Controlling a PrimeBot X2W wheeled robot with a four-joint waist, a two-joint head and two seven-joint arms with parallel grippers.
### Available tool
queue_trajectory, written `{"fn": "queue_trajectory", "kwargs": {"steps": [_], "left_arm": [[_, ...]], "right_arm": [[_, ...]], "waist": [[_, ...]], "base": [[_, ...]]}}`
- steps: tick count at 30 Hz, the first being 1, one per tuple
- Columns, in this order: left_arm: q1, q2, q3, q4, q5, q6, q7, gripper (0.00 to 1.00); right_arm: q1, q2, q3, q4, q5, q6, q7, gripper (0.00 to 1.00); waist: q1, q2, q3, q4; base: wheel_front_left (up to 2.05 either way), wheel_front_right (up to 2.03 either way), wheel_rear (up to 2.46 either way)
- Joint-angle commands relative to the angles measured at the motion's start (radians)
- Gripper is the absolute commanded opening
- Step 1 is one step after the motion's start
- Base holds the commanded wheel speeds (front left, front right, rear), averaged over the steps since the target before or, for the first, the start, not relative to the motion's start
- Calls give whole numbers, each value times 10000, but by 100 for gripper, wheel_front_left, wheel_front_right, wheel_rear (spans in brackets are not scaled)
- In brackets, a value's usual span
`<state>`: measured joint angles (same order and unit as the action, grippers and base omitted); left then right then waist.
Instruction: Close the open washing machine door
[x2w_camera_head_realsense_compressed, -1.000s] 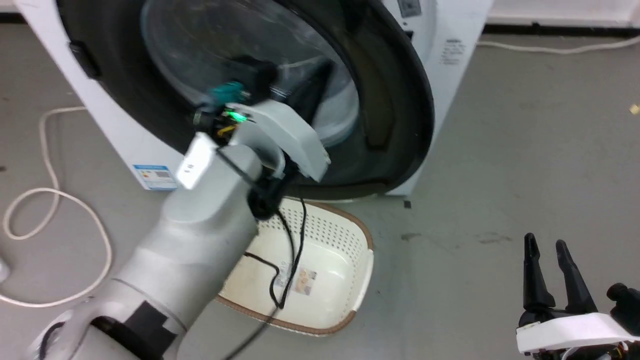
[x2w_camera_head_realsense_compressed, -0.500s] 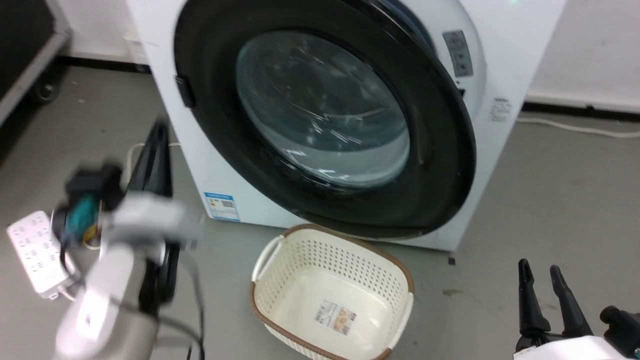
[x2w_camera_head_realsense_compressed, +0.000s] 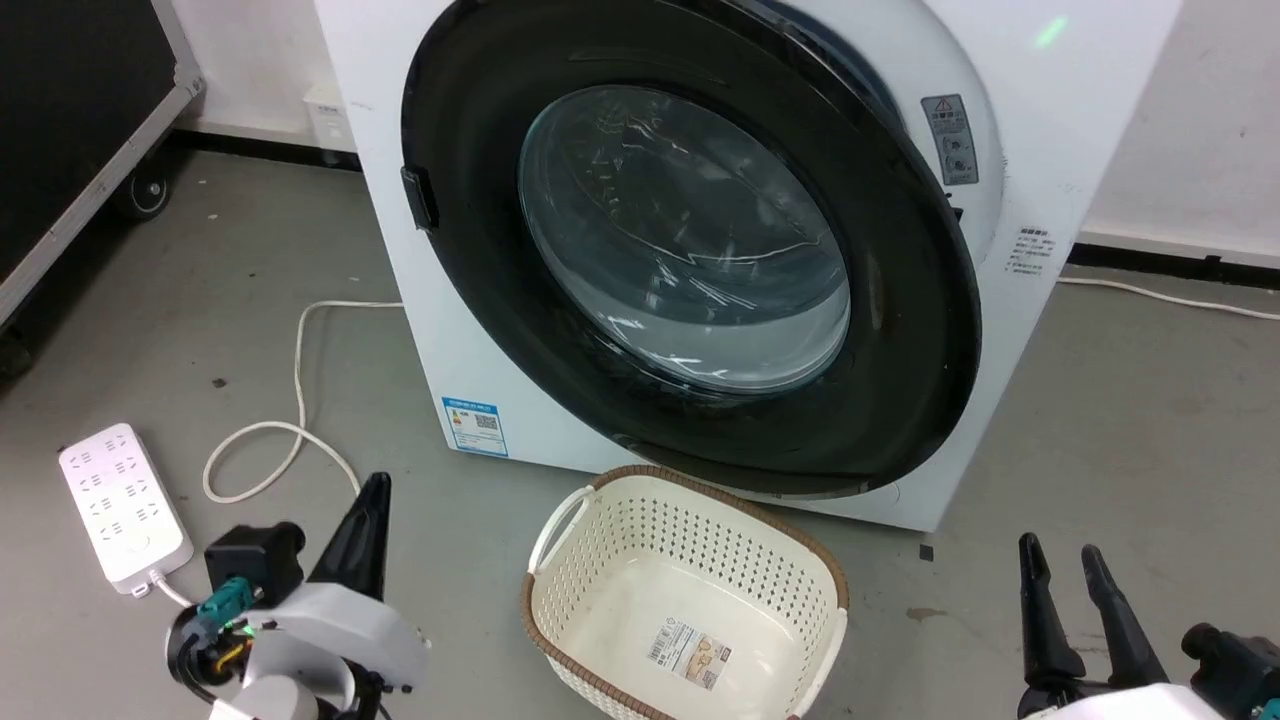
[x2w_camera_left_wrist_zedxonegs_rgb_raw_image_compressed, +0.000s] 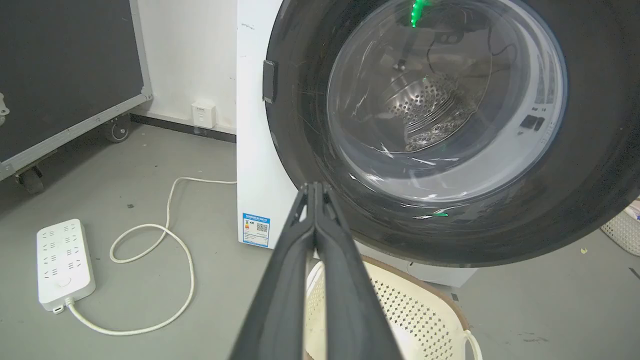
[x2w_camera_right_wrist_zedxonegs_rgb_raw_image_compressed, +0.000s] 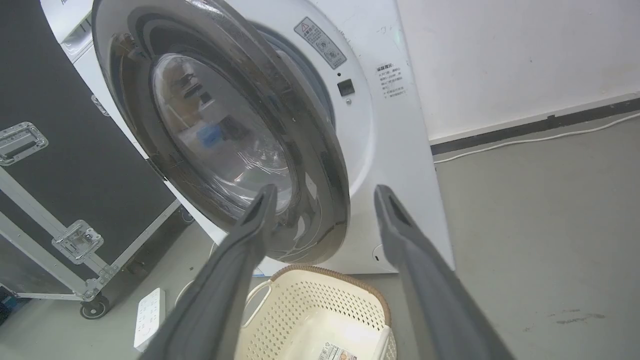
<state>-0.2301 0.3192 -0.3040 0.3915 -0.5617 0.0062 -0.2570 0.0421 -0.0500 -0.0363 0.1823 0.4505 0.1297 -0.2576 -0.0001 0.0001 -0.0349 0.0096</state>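
**A:** Where does the washing machine door (x2w_camera_head_realsense_compressed: 690, 240) stand?

**B:** At 12 o'clock in the head view, swung partly open from the machine's white front (x2w_camera_head_realsense_compressed: 1060, 160). In the right wrist view its 3 o'clock edge stands well out, so I'd judge it isn't latched.

**A:** And the hands?

**B:** The left hand (x2w_camera_head_realsense_compressed: 368, 500) is low at 7 o'clock, with its fingers pressed together and nothing between them. The right hand (x2w_camera_head_realsense_compressed: 1058, 550) is at 5 o'clock, with its fingers parted and empty. Both are well apart from the door.

**A:** So how should it finish the push?

**B:** Press on the black rim (x2w_camera_head_realsense_compressed: 905, 330), not the glass (x2w_camera_head_realsense_compressed: 650, 190), which bulges and could let a fingertip slide. Pick the 3 o'clock edge, farthest from the dark block (x2w_camera_head_realsense_compressed: 417, 197) at 9 o'clock, which is probably the hinge. That gives the most leverage. The right hand sits nearer that edge.

**A:** Anything in the way?

**B:** The basket (x2w_camera_head_realsense_compressed: 680, 530) sits at 6 o'clock, just below the door. Come in above it, push straight and steadily, and expect a firm last bit for the catch.
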Motion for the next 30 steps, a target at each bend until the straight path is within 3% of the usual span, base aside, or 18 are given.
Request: {"fn": "queue_trajectory", "kwargs": {"steps": [1,2,5,6,7,13,18,23,30], "left_arm": [[152,-95,59,38,-102,15,-36,72],[170,-128,110,42,-117,57,-38,100],[227,-209,129,-23,0,160,-42,100],[246,-259,111,-67,53,189,-43,100],[263,-292,116,-121,113,219,-43,100],[461,-447,285,-494,442,438,-45,100],[587,-565,480,-912,614,580,-46,100],[437,-656,548,-1237,733,616,-46,100],[-18,-871,592,-1353,794,511,-47,100]], "right_arm": [[174,-3,9,6,55,10,-41,100],[189,-3,11,8,58,10,-41,100],[234,-3,-29,85,-104,10,-41,100],[246,-3,-52,166,-201,10,-41,37],[231,-3,-78,184,-444,10,-41,0],[-236,-3,-403,44,-2434,10,31,0],[-1730,-3,474,346,-3019,10,889,0],[-3564,-3,629,1748,-3534,10,1307,0],[-5591,-3,-691,4120,-4015,10,974,0]], "waist": [[1,-1,-7,7],[1,-1,-14,8],[1,-1,-30,16],[1,-1,-35,25],[1,-1,-38,33],[1,-1,8,75],[1,-1,232,119],[1,-1,681,295],[1,-1,1367,732]], "base": [[0,0,0],[0,0,0],[0,0,0],[0,0,0],[0,0,0],[0,0,0],[0,0,0],[0,0,0],[0,0,0]]}}
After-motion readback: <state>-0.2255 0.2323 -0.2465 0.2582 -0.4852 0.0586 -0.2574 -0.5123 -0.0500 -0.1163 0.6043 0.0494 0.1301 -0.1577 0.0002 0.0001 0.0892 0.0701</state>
